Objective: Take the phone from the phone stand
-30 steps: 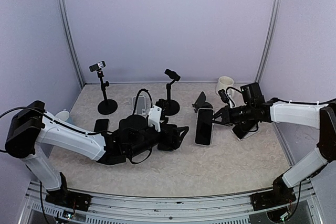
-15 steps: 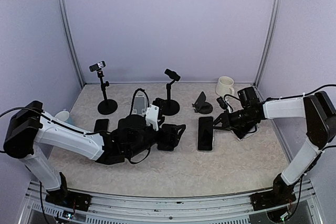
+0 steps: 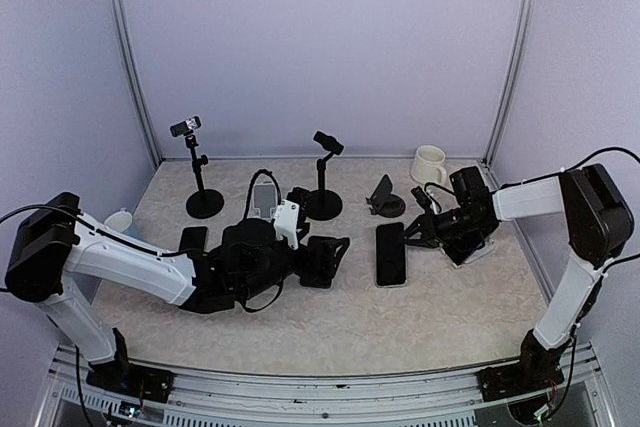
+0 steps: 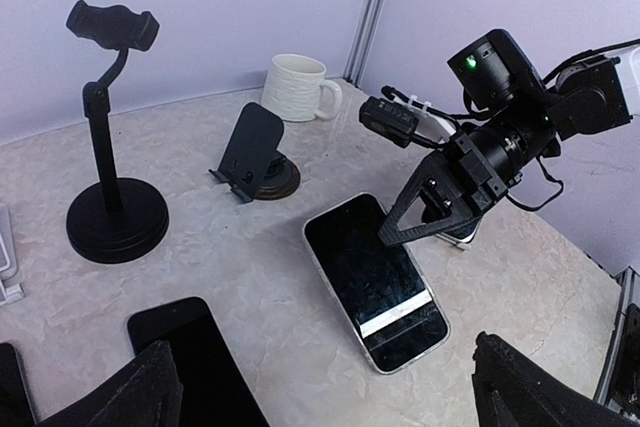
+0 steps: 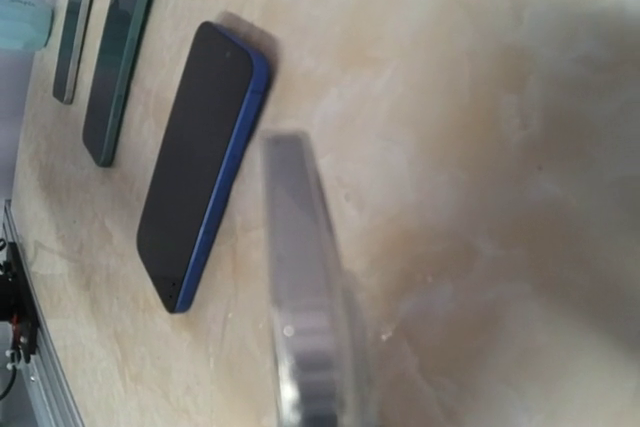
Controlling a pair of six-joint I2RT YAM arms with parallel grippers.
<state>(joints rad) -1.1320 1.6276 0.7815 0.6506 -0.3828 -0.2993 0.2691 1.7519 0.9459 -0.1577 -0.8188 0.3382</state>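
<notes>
The phone [image 3: 390, 254], black-screened with a pale rim, is held face up just above the table in front of the small black phone stand [image 3: 384, 197], apart from it. My right gripper [image 3: 408, 237] is shut on the phone's far right end; the left wrist view shows its fingers [image 4: 430, 209] pinching the phone [image 4: 375, 282] there, with the phone stand [image 4: 252, 152] empty behind. In the right wrist view the phone [image 5: 300, 297] appears edge-on and blurred. My left gripper [image 3: 335, 255] hovers just left of the phone, wide open and empty.
A tall clamp stand [image 3: 322, 182] and a second one [image 3: 200, 172] rise at the back, with a white mug [image 3: 428, 162] at the back right. Other phones lie to the left: a blue one [image 5: 205, 162], a green one [image 5: 115, 67], a dark one [image 4: 195, 357].
The right gripper has lowered the phone from a tilted, raised position down to just above the table. The left arm has barely shifted.
</notes>
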